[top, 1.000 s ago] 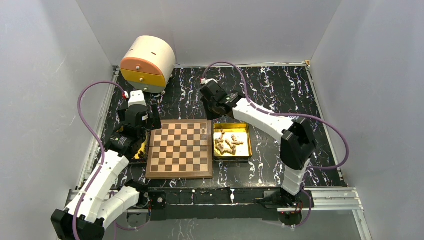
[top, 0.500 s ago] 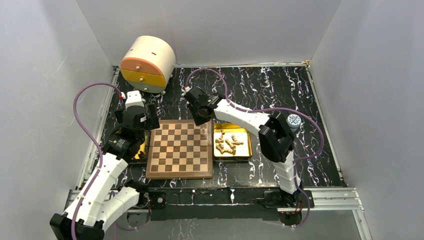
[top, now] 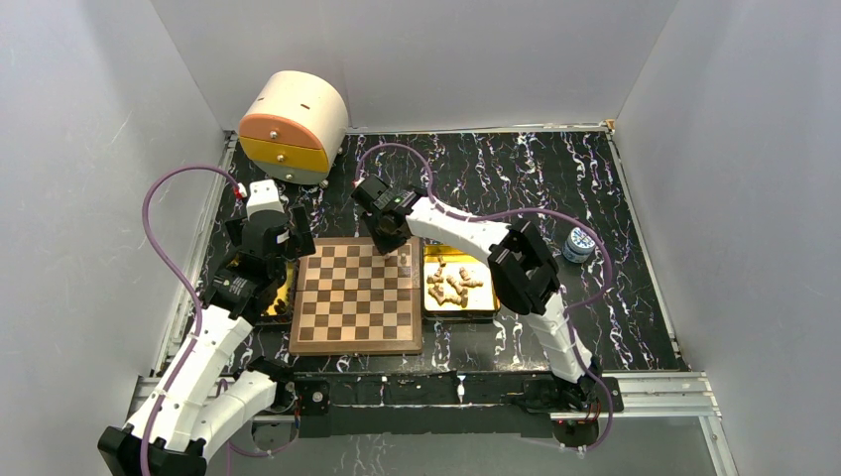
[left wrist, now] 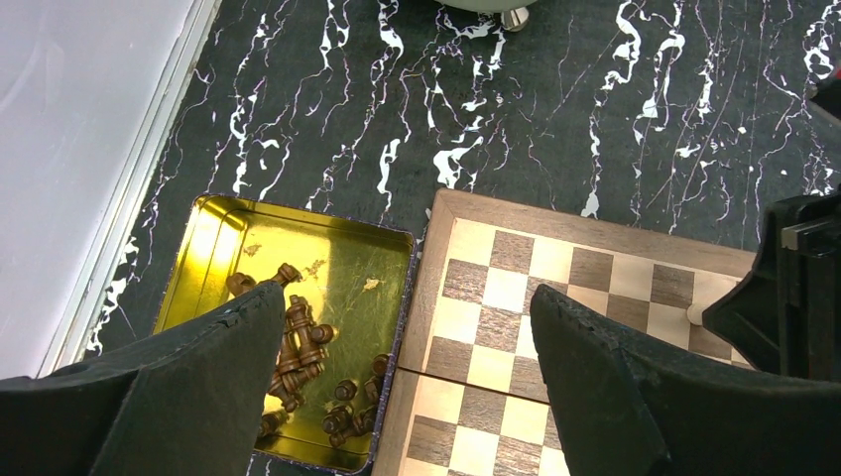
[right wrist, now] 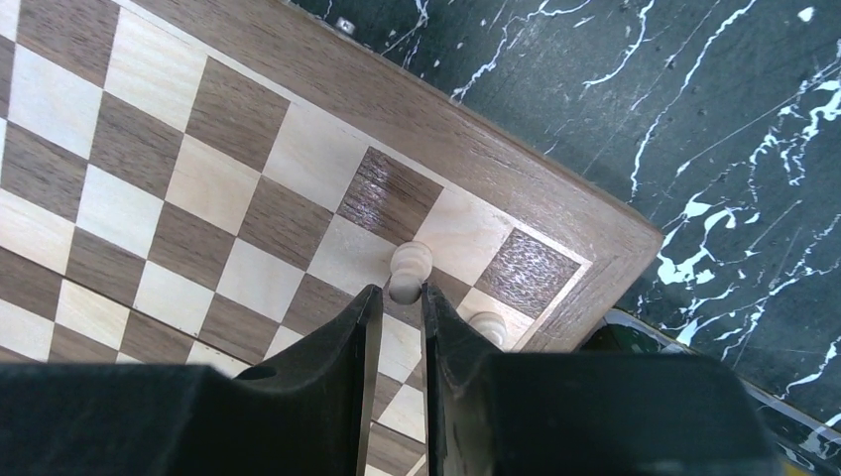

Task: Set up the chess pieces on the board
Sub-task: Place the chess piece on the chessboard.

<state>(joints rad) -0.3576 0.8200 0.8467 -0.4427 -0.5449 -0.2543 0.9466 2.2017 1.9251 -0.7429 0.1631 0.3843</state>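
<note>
The board (top: 347, 307) lies between two gold trays. My right gripper (right wrist: 400, 293) is shut on a light tan chess piece (right wrist: 408, 270), a pawn, held at its fingertips over the board's (right wrist: 198, 178) far right corner. In the top view that gripper (top: 395, 241) is above the same corner. A second light pawn (right wrist: 486, 324) stands near that corner but is hidden in the left wrist view (left wrist: 696, 313). Several tan pieces (top: 451, 286) lie in the right tray (top: 493, 297). My left gripper (left wrist: 407, 307) is open and empty over the board's (left wrist: 516, 288) left edge.
The left gold tray (left wrist: 357, 248) holds several dark brown pieces (left wrist: 298, 342) lying in a heap. A round cream and orange drawer box (top: 293, 124) stands at the back left. A small blue-lidded jar (top: 578, 243) stands right of the right tray. Grey walls enclose the table.
My right arm has shifted slightly left and down near the board's far right corner, uncovering the blue-lidded jar. The left arm has barely moved.
</note>
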